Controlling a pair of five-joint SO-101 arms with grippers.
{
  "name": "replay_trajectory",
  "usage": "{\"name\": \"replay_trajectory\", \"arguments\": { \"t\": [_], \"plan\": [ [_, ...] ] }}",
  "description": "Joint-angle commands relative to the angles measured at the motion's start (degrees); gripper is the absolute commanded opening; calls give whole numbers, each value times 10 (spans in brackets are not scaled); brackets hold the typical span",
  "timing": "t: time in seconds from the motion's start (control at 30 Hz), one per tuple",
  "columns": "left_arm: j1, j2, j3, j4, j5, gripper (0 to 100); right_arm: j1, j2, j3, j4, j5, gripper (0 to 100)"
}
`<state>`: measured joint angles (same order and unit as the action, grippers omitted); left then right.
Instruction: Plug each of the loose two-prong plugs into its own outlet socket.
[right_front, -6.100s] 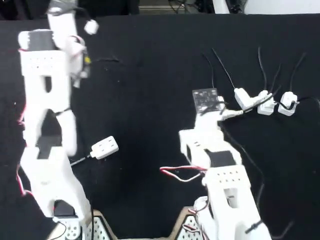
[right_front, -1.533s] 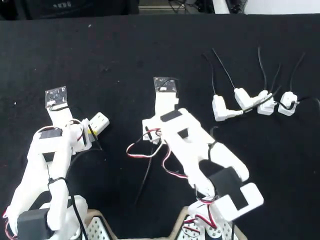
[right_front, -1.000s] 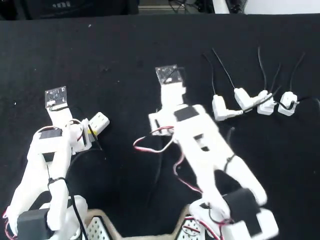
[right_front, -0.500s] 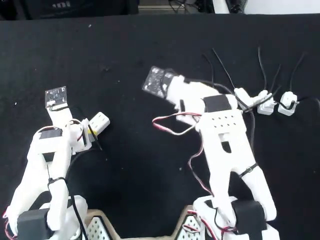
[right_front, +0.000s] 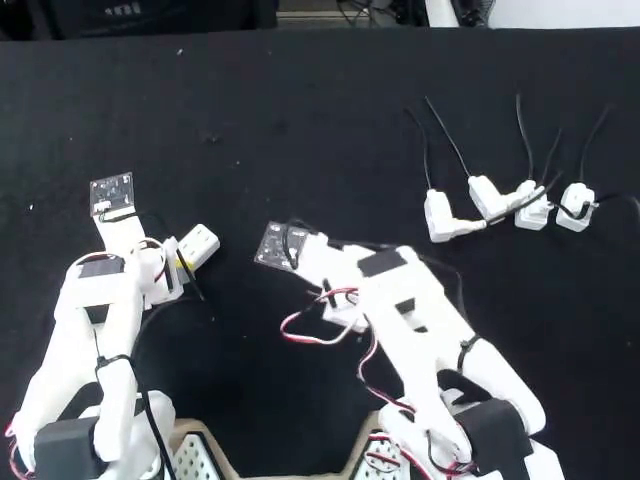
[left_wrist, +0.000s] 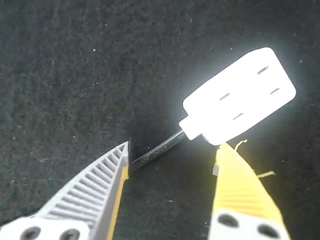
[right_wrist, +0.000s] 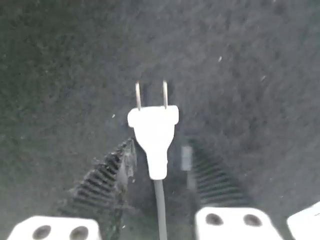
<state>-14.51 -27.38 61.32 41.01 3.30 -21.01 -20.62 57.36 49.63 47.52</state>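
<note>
While open, end effector astride cord

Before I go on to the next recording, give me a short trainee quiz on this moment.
1. True or false: no plug sits in the outlet block ahead of the left pincer.
2. How many outlet blocks lie in the row at the high view's upper right? A two, B four, C six.
3. Do the prongs of the two-prong plug at the right pincer point toward that pincer or away from it?

Key: 1 true. 2 B. 3 away from it.
</note>
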Motion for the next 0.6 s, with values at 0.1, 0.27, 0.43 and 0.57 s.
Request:
{"name": "replay_trajectory", "arguments": {
  "t": [0.1,0.27,0.43,0.57],
  "plan": [
    [-7,-14,-3,-5,7,271,-4,-28,-86,97,-34,169],
    [-7,-14,-3,-5,7,271,-4,-8,-106,37,-71,149],
    [-7,-14,-2,-5,7,271,-17,63,-55,-48,-69,152],
    [-7,-14,-2,-6,7,271,-25,88,-46,-48,-69,151]
  ]
}}
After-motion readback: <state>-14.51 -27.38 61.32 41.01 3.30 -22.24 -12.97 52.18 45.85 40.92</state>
